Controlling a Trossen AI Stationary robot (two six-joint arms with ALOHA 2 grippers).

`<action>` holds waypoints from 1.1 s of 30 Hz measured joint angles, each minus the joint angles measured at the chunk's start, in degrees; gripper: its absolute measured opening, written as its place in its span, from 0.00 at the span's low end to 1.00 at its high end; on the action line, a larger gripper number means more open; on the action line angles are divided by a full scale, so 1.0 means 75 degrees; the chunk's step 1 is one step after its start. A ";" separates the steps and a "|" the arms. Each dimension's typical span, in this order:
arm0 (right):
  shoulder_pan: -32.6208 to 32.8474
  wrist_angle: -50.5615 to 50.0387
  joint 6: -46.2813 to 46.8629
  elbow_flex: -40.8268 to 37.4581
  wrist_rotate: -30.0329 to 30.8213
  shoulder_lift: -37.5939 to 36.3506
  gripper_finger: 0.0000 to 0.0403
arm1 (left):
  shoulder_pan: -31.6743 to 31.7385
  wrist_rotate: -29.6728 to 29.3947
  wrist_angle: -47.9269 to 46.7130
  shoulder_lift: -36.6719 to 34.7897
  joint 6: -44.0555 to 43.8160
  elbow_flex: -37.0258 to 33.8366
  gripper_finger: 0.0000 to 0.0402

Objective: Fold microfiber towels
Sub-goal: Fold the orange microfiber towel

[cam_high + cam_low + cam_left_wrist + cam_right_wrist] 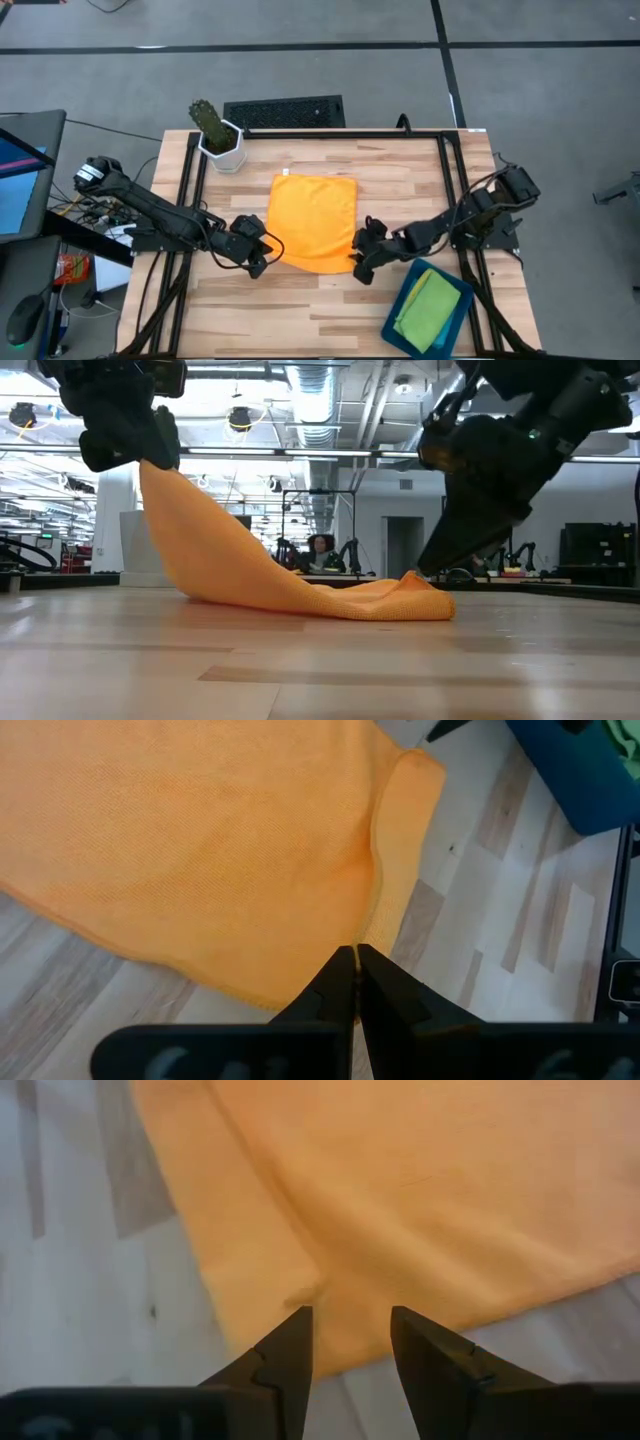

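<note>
At frame centre on the bench [320, 300], the orange towel [314, 220] lies spread; the left end effector [262, 255] pinches its lower-left corner, lifted, while the right end effector [362, 262] stands open at the lower-right corner.

Overhead, table-level, two close wrist views, all sharing orange towel [313, 221]

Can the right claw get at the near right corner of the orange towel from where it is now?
Probably yes. The right claw hangs open just over the orange towel at that corner, with nothing between them. The left claw is shut on the opposite near corner, lifting it clear of the table.
</note>
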 joint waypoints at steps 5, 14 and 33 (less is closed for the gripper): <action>-0.0090 0.0226 -0.0053 -0.0017 -0.0001 0.0000 0.41 | 0.0000 -0.0004 -0.0004 0.0000 0.0003 0.0000 0.00; 0.0164 0.0722 0.0342 0.0057 -0.0034 0.0674 0.42 | 0.0003 -0.0242 -0.0073 0.0000 -0.0050 0.0000 0.00; -0.0079 0.0805 -0.0130 0.0143 -0.0218 0.0797 0.31 | 0.0119 -0.0371 -0.0233 0.0000 -0.0431 0.0003 0.00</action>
